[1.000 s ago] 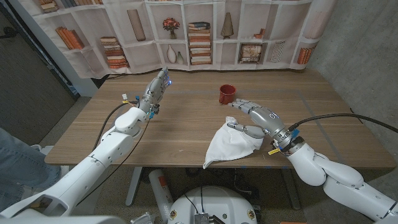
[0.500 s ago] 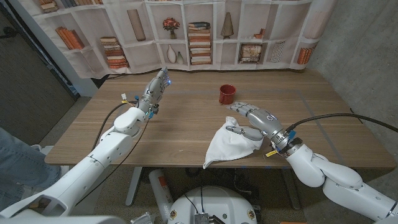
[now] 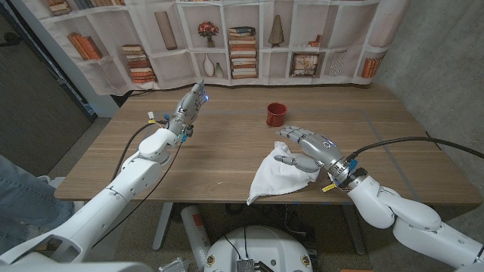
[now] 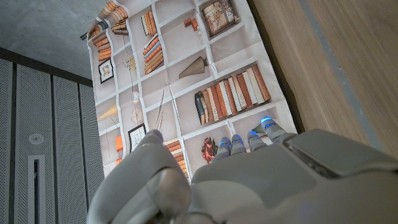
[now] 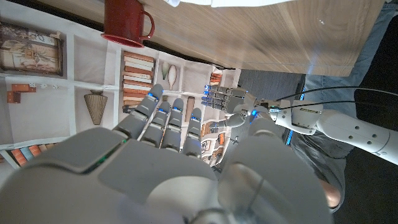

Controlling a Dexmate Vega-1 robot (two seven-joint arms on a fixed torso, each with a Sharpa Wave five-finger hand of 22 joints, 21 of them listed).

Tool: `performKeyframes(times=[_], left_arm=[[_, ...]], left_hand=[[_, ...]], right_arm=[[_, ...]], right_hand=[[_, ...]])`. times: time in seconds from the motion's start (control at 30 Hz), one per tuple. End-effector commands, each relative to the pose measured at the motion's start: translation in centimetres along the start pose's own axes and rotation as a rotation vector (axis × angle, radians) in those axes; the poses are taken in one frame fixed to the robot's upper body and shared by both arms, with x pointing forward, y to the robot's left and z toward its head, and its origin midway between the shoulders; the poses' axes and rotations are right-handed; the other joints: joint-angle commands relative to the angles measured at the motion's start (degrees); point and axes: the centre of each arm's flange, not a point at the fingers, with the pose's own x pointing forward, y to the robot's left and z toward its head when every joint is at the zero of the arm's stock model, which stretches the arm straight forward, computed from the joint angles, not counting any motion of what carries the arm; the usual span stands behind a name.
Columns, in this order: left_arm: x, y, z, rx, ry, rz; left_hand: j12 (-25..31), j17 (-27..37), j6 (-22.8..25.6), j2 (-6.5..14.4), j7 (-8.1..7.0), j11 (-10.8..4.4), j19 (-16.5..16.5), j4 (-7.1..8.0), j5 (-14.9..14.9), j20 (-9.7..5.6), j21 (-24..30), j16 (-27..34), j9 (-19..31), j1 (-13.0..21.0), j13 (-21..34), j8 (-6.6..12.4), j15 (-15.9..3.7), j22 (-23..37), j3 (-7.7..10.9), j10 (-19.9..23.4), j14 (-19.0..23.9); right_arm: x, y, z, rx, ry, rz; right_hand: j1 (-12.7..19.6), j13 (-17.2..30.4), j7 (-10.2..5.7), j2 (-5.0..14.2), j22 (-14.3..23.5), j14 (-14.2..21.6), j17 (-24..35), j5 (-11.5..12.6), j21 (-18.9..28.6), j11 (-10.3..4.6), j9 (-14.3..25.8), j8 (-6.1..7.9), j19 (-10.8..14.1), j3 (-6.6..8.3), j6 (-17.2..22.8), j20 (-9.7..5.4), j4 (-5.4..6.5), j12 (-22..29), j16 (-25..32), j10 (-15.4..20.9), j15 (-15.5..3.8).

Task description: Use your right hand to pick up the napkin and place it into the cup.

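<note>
White crumpled cloth napkin (image 3: 281, 177), glossy red cup (image 3: 275, 115)

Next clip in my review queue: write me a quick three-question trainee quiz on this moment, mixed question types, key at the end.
1. True or false: the white napkin is already inside the red cup.
2. Which hand is at the napkin? A) left hand B) right hand
3. Fill in: the napkin's near corner hangs over the ____ of the table.

Key
1. False: it lies on the table, nearer the robot than the cup.
2. B: the right hand is over the napkin's far right part; the left is raised, apart from it.
3. Front edge.
</note>
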Motion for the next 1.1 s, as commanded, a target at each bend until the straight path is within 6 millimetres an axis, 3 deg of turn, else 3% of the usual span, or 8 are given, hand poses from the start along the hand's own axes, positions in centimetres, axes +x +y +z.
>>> performKeyframes(times=[0.03, 0.47, 0.73, 1.0, 1.1], left_arm=[[0.0, -0.3, 0.1, 0.005, 0.0, -0.004], [-0.3, -0.2, 0.0, -0.001, -0.002, 0.004], [-0.3, 0.0, -0.2, -0.002, 0.003, 0.004], [-0.2, -0.1, -0.2, -0.004, 0.001, 0.001], [-0.1, -0.2, -0.3, -0.003, 0.005, 0.0]], left_hand=[[-0.1, 0.1, 0.3, 0.7, -0.01, -0.16, -5.7, 0.16, -0.1, -1.72, -0.1, -0.3, 0.1, 0.1, 0.1, -0.23, -0.17, 0.3, -0.15, 0.2, -0.2], [-0.1, 0.1, 0.3, 0.8, -0.07, -0.27, -5.7, 0.15, -0.2, -1.66, -0.3, -0.4, 0.1, 0.1, 0.1, -0.24, 0.05, 0.3, -0.27, 0.1, -0.4], [-0.1, 0.1, 0.3, 0.8, -0.12, -0.19, -5.7, 0.15, -0.2, -1.62, -0.5, -0.3, 0.1, 0.1, 0.1, -0.25, -0.04, 0.3, -0.32, 0.2, -0.3], [-0.1, 0.1, 0.3, 0.9, -0.11, -0.25, -5.7, 0.14, -0.2, -1.49, -0.6, -0.4, 0.1, 0.1, 0.1, -0.24, 0.08, 0.4, -0.37, 0.2, -0.4], [-0.1, 0.1, 0.3, 0.9, -0.16, -0.19, -5.7, 0.14, -0.2, -1.5, -0.7, -0.4, 0.1, 0.1, 0.1, -0.25, 0.1, 0.4, -0.4, 0.2, -0.4]], right_arm=[[-0.3, 0.4, 0.0, -0.021, 0.015, 0.038], [0.0, 1.0, 0.1, -0.039, 0.027, 0.077], [-0.1, 1.4, 0.2, -0.05, 0.044, 0.091], [-0.4, 1.6, 0.3, -0.07, 0.063, 0.111], [-0.3, 1.7, 0.3, -0.073, 0.059, 0.106]], right_hand=[[0.8, 0.2, 0.29, -0.37, 0.2, 0.1, 0.0, 0.3, -0.3, -0.01, 0.1, -0.45, 0.3, -0.06, -0.8, 0.64, -0.4, -0.2, -0.2, -0.4, 0.47], [2.1, 0.3, 0.06, -1.12, 0.2, -0.7, 0.1, 1.1, -1.4, -0.48, 0.2, -0.94, 0.5, -0.01, -3.3, 2.57, -0.55, -0.7, -0.5, -1.8, 2.36], [2.8, 0.4, -0.27, -1.41, 0.2, -1.2, 0.2, 1.5, -2.0, 0.28, 0.2, -0.99, 0.8, 0.03, -4.6, 3.72, -0.51, -1.3, -0.5, -3.7, 2.89], [3.2, 0.4, -0.36, -1.81, 0.2, -1.9, 0.2, 2.0, -2.4, 0.47, 0.3, -0.88, 1.4, -0.08, -5.6, 6.35, -0.36, -1.4, -0.6, -4.7, 3.52], [3.8, 0.5, -0.49, -2.27, 0.2, -0.8, 0.2, 2.3, -2.4, 0.27, 0.3, -0.59, 3.1, -0.15, -5.6, 7.24, -0.42, -1.3, -0.1, -4.8, 5.27]])
